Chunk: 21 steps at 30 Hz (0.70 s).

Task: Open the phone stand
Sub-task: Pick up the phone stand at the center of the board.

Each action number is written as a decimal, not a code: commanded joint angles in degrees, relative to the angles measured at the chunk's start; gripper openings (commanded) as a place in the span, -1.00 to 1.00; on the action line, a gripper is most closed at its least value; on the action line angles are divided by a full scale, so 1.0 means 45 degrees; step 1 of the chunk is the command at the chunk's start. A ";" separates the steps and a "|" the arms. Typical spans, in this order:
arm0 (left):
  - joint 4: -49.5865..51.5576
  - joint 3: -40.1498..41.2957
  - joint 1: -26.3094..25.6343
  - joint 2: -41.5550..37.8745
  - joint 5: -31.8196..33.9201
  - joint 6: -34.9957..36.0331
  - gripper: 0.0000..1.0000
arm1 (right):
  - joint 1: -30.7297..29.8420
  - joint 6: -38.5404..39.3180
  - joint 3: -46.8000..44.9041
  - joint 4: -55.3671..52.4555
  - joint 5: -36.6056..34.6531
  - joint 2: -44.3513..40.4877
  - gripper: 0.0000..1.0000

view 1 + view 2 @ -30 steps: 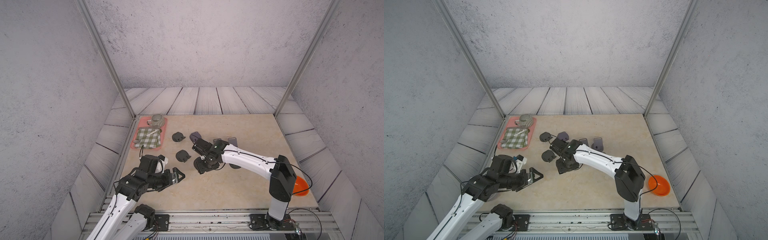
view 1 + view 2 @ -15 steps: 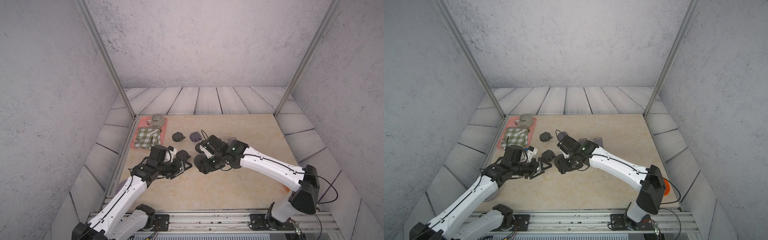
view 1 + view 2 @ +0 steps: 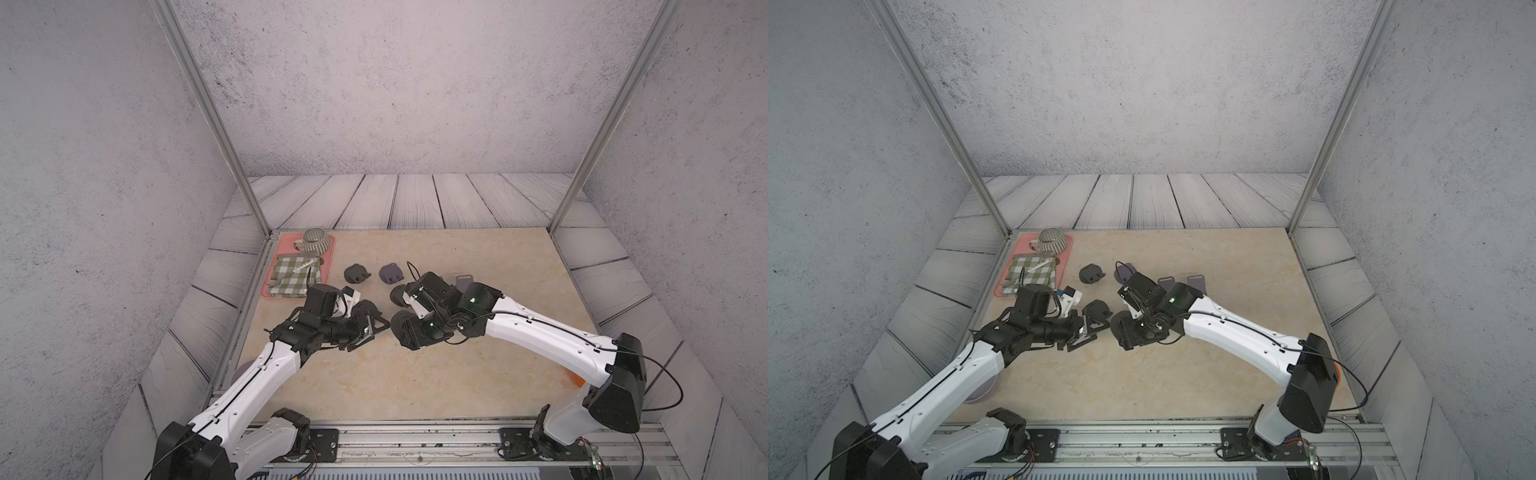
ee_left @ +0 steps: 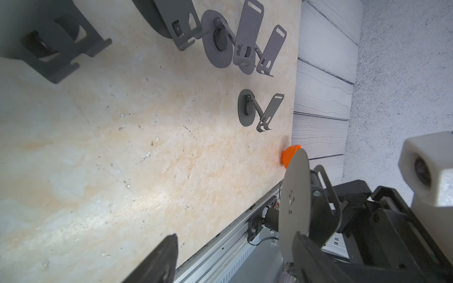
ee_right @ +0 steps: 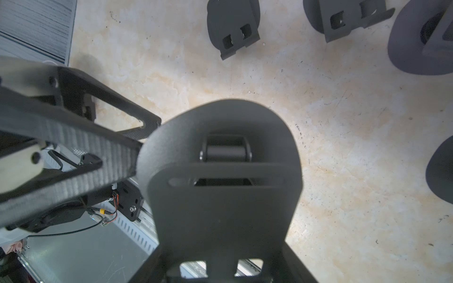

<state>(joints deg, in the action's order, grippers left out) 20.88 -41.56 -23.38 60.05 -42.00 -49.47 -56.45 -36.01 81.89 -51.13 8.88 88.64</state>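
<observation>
While the folded matte-black phone stand (image 5: 220,196) is being clamped by the right gripper (image 3: 409,336), well apart from the pink rectangular tray (image 3: 287,243), the left gripper (image 3: 372,334) is being held wide open, one finger (image 5: 117,156) touching the stand's round base; a square rim pinch is being advised.

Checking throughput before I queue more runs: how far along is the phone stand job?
Done: three unfolded stands sit on the table. In hand: the right gripper holds a phone stand off the table, folded flat; the left gripper, jaws apart, is at its round base. Left: unfolding it, plus several folded stands lying nearby.
</observation>
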 commanded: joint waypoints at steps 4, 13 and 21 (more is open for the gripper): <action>-0.0957 -0.0232 -0.0176 0.0090 -0.0646 -0.0087 0.55 | -0.0074 -0.0065 -0.0131 0.0535 0.0623 -0.0474 0.09; -0.1613 -0.0101 -0.0331 0.0385 -0.0901 -0.0177 0.53 | -0.0113 -0.0025 -0.0133 0.0785 0.0982 -0.0426 0.09; -0.1214 -0.0234 -0.0370 0.0281 -0.0765 0.0120 0.54 | -0.0113 -0.0294 -0.0150 -0.0135 -0.0273 -0.0055 0.09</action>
<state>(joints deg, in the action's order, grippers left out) 17.43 -41.56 -24.23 62.08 -43.11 -49.93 -56.47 -36.60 81.62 -49.45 10.68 87.74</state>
